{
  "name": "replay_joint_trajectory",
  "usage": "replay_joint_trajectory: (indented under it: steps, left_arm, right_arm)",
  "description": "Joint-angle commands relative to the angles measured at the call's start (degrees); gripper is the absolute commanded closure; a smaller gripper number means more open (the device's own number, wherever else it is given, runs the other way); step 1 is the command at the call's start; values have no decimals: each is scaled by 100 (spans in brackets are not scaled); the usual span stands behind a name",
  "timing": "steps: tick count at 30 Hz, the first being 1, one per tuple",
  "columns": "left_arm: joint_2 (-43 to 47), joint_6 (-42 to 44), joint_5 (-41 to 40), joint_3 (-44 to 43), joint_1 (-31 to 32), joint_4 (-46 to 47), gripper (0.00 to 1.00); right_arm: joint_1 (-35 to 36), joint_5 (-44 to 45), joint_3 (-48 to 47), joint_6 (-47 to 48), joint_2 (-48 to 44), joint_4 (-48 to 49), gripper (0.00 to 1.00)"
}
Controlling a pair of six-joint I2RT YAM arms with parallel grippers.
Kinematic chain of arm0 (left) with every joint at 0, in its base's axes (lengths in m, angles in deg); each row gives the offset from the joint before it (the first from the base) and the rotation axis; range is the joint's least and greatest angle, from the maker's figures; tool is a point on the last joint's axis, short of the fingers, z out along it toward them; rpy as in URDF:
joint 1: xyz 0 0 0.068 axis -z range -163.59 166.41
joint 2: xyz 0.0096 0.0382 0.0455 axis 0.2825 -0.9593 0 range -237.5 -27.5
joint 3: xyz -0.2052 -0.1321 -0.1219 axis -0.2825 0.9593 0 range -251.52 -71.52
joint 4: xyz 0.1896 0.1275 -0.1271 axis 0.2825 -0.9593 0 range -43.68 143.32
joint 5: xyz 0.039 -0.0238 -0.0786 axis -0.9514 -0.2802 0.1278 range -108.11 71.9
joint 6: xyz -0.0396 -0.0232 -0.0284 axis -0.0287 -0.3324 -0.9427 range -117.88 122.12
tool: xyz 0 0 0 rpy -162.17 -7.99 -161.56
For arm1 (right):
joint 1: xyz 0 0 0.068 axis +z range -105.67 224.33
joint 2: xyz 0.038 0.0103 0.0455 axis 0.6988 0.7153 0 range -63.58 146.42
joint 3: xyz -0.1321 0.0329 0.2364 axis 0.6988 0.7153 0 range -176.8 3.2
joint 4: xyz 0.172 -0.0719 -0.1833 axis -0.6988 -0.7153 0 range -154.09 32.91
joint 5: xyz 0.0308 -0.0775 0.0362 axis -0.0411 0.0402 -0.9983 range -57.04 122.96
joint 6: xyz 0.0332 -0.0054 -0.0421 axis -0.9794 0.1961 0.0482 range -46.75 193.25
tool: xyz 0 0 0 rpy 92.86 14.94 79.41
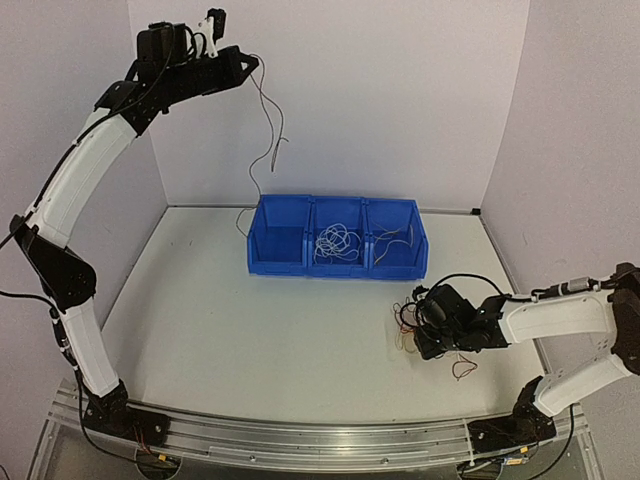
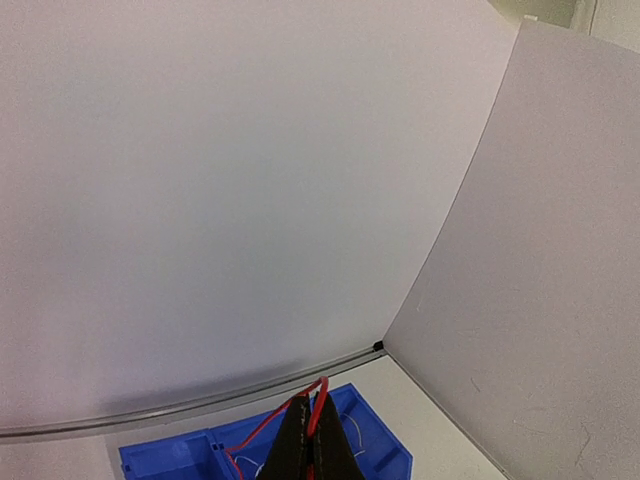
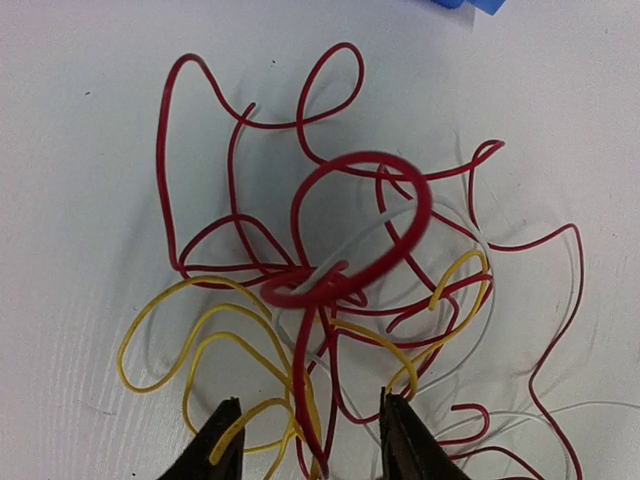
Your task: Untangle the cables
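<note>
Left gripper (image 1: 251,62) aloft with a thin, perhaps red, wire (image 1: 272,115); blue bins (image 1: 340,268) below.

Right wrist view: central red loop (image 3: 360,225) blurred, right gripper (image 3: 305,408) cut off at bottom edge; left wrist view: red wire (image 2: 312,388) and blue bin (image 2: 180,455) cut off below; top view: tangle of wires (image 1: 404,320) partly hidden behind right gripper.

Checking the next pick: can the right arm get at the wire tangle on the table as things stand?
Probably yes. The right gripper hangs right over the tangled cables, jaws apart, strands between. The left gripper holds a red wire high up, well clear.
</note>
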Motion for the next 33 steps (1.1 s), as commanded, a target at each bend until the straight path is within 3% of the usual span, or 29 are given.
replay_joint_trajectory:
  steps: [1,5,7,11,17,19,25,33]
  left_arm:
    - [438,167,212,-330,54,448,100]
    - [452,222,204,-288,56,452,100]
    - [442,249,218,-289,59,440,100]
    - [606,492,-323,-231,87,289,100]
    - [1223,1127,-1607,513,100,189,100]
    - [1319,1175,-1564,739,101,195,100]
    - [1019,939,-445,686,151,146,100]
    - [584,898,-355,596,171,86,100]
  right_arm:
    - [-21,-95,-345,-11,-254,11,43]
    - [-18,-228,-529,172,-621,-34,19]
    - [-17,-425,-611,312,-853,-44,16]
    - [-17,-670,-714,477,-1250,-46,14]
    - [-19,-437,-646,621,-1745,-47,12]
    - [-17,-328,-612,676,-1838,-48,11]
    - [-16,-185,-611,843,-1983,-51,11]
    - [-17,-38,-592,918,-2021,-47,11]
